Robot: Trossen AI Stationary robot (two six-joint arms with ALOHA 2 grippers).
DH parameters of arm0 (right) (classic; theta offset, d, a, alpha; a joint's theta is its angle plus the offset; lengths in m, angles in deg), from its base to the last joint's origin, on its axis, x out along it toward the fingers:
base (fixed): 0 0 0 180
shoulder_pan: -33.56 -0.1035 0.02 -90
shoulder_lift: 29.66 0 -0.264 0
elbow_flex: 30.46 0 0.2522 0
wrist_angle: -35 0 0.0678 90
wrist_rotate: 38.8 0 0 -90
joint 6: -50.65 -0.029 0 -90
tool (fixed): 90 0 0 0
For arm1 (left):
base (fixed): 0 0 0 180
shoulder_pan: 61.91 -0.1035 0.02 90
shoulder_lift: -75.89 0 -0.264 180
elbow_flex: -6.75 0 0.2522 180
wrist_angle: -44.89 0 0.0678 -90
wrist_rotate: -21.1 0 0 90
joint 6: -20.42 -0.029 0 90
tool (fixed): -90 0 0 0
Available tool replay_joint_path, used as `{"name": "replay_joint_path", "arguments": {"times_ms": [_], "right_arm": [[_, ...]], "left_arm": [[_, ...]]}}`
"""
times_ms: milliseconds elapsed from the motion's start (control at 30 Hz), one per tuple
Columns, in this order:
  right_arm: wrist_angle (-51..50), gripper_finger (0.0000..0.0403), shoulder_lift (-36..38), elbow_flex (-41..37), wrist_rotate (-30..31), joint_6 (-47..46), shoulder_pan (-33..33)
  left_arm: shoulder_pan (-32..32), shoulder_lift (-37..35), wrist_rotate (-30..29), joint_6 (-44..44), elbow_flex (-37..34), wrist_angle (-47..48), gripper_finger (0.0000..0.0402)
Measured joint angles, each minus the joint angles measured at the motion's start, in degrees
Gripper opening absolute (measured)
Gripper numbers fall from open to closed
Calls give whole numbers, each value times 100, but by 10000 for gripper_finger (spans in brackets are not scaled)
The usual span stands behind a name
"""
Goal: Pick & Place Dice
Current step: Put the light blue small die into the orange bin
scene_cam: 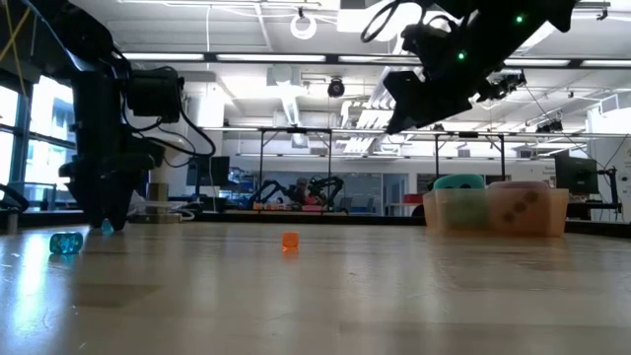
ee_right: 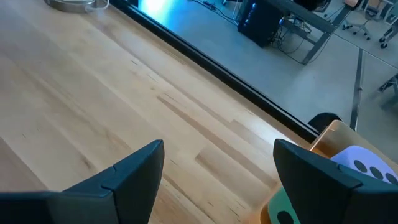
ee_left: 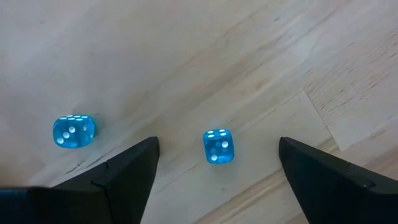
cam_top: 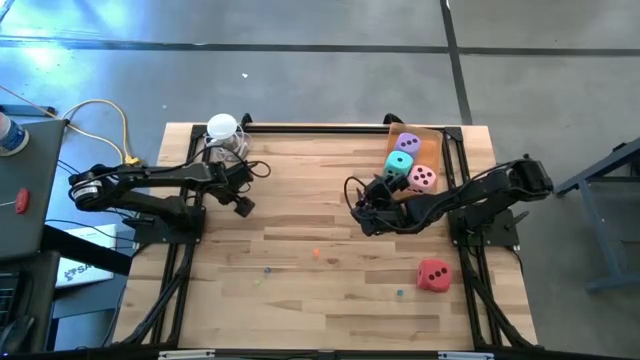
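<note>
Three dice lie in a clear orange tray (cam_top: 447, 140) at the far right: purple (cam_top: 408, 143), mint green (cam_top: 399, 163) and pink (cam_top: 423, 178). A red die (cam_top: 433, 273) rests on the table near the right front. My left gripper (cam_top: 243, 205) points down, open, just above the table. A small clear blue die (ee_left: 217, 147) lies on the wood between its fingers, untouched, and a second one (ee_left: 73, 131) lies beside them. My right gripper (cam_top: 362, 212) hangs open above the table's middle, left of the tray, with nothing between its fingers (ee_right: 219, 149).
A white round-topped object on a clear base (cam_top: 224, 135) stands at the far edge behind the left arm. A tiny orange piece (cam_top: 316, 253) and other small coloured bits (cam_top: 266, 268) lie on the wood mid-table. A black rail (cam_top: 320, 128) runs along the far edge.
</note>
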Motion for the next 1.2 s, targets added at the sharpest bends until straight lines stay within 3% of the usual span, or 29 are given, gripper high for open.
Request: {"name": "replay_joint_path", "arguments": {"times_ms": [567, 1200], "right_arm": [[67, 294, 0, 0, 2, 17, 0], [85, 294, 4, 0, 1, 15, 0]], "left_arm": [[1, 0, 114, 134, 46, 116, 212], [3, -2, 211, 264, 61, 207, 206]]}}
